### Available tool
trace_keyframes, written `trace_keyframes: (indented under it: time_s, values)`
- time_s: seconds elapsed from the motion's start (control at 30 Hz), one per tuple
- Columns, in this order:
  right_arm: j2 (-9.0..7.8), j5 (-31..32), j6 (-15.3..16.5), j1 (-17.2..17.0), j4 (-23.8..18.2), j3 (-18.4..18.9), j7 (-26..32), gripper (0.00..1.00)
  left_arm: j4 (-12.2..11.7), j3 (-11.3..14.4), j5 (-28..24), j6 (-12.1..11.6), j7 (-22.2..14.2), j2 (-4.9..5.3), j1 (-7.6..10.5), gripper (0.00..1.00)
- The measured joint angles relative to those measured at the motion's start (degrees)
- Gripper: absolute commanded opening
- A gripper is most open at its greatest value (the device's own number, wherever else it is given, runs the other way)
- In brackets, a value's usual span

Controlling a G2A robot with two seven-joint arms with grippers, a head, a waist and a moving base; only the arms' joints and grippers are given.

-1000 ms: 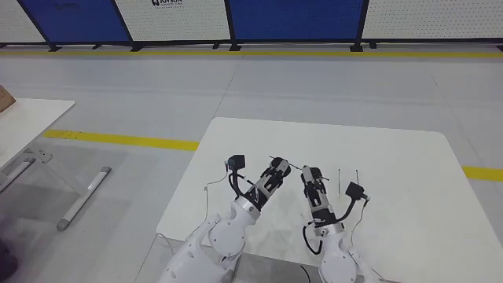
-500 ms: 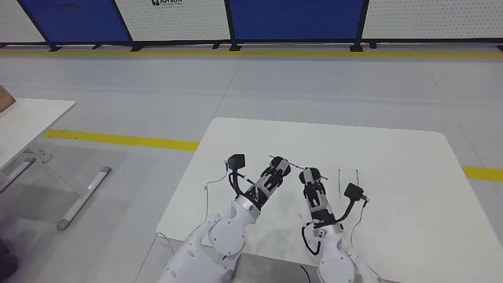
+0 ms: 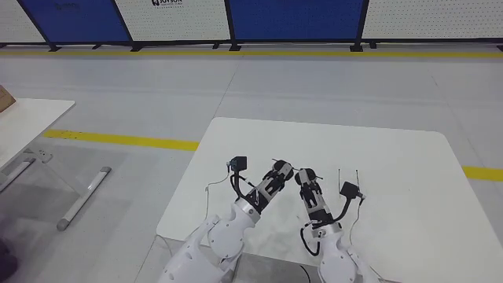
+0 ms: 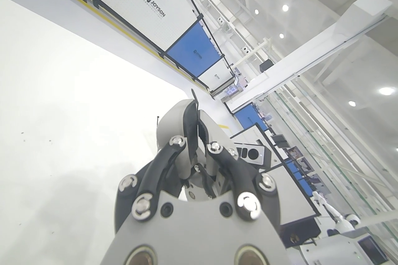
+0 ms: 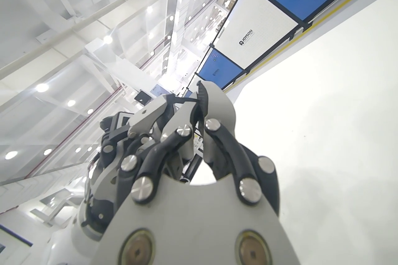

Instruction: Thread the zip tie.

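Both grippers hover close together over the white table (image 3: pixel 393 149) near its middle. My left gripper (image 3: pixel 280 170) is shut on a thin black zip tie (image 4: pixel 194 95), whose tip sticks out past the fingertips. My right gripper (image 3: pixel 304 178) sits just to its right, also shut on the zip tie. In the right wrist view a black strand of the zip tie (image 5: pixel 186 99) runs from my right gripper (image 5: pixel 199 97) across to the left gripper (image 5: pixel 147 117), which almost touches it.
Two spare black zip ties (image 3: pixel 339 175) (image 3: pixel 356 175) lie on the table just right of the right arm. The table's far half and right side are bare. A second table (image 3: pixel 31 118) stands off to the left across the floor.
The two grippers have closed the gap between them, the right one shifting left toward the left one. The loose strand seen between them earlier is now mostly hidden.
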State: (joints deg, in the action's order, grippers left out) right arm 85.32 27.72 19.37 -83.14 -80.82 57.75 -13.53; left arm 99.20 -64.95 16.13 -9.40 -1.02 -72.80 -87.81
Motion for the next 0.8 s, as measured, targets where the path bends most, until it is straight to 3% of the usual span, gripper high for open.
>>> trace_keyframes:
  time_s: [0.47,0.8]
  values:
    - [-0.77,0.30,0.11,0.14,-1.21,0.56,3.31,0.00,1.40,-0.32,0.70,0.41,-0.88,0.30,-0.86,0.00]
    - [-1.63,-0.60,0.11,0.14,-1.73,0.65,5.01,0.00,1.86,-0.76,5.26,3.08,2.39,0.44,-1.46,0.00]
